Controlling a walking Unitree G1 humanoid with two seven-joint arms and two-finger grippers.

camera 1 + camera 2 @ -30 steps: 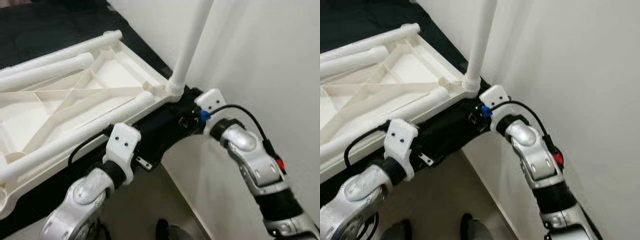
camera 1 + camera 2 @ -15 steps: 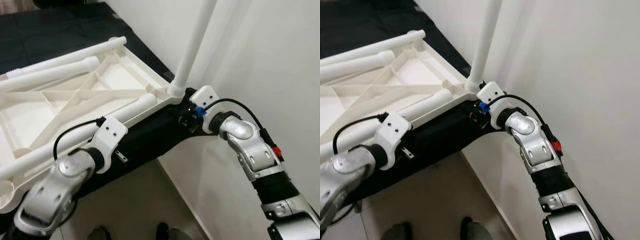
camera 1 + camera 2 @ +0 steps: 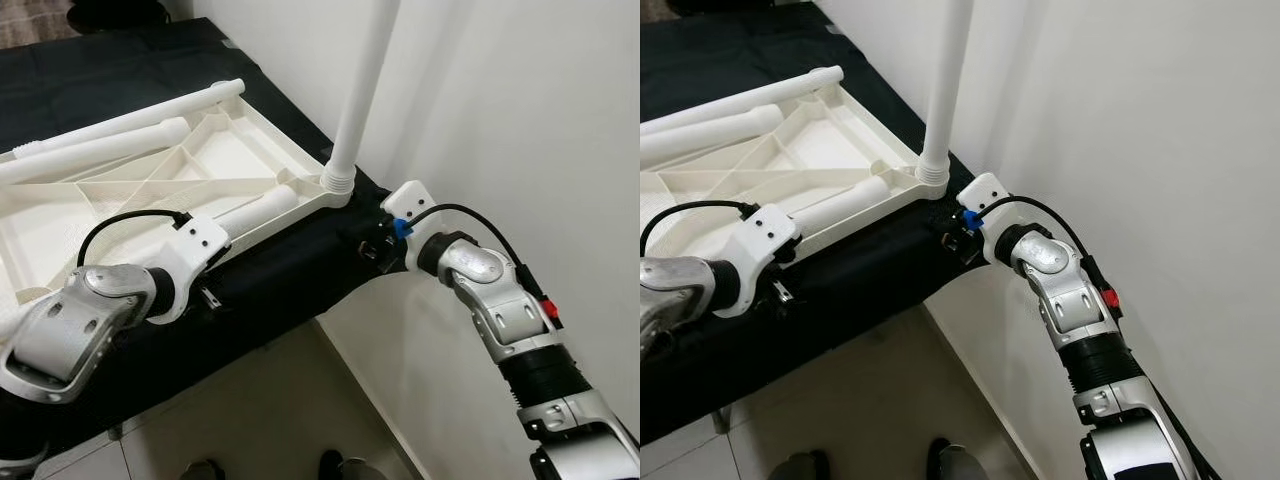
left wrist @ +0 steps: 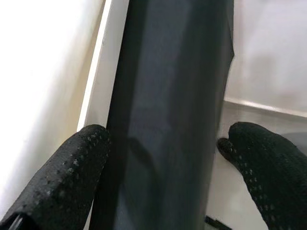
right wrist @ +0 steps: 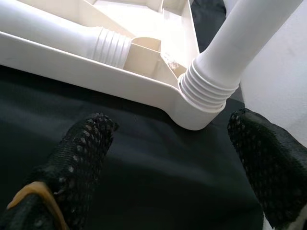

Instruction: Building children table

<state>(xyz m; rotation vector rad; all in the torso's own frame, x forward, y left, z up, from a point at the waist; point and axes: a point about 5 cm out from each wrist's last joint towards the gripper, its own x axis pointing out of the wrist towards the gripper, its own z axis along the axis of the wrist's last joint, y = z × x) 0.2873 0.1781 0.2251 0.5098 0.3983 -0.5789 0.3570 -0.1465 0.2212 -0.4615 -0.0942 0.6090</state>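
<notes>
right gripper [image 5: 168, 158] spread, leg [image 5: 240, 52] at 1 o'clock | left gripper [image 4: 163, 158] spread | risk — nudged leg (barely seated?) topples

Home room, white wall [image 3: 520, 120], tiled floor [image 3: 290, 420]

We reach both silver arms forward, elbows bent. Our left end effector [image 4: 163, 158] points ahead with its two black dotted fingers [image 4: 62, 177] spread wide apart. Our right end effector [image 5: 168, 158] angles inward, its black fingers [image 5: 81, 158] likewise parted.
</notes>
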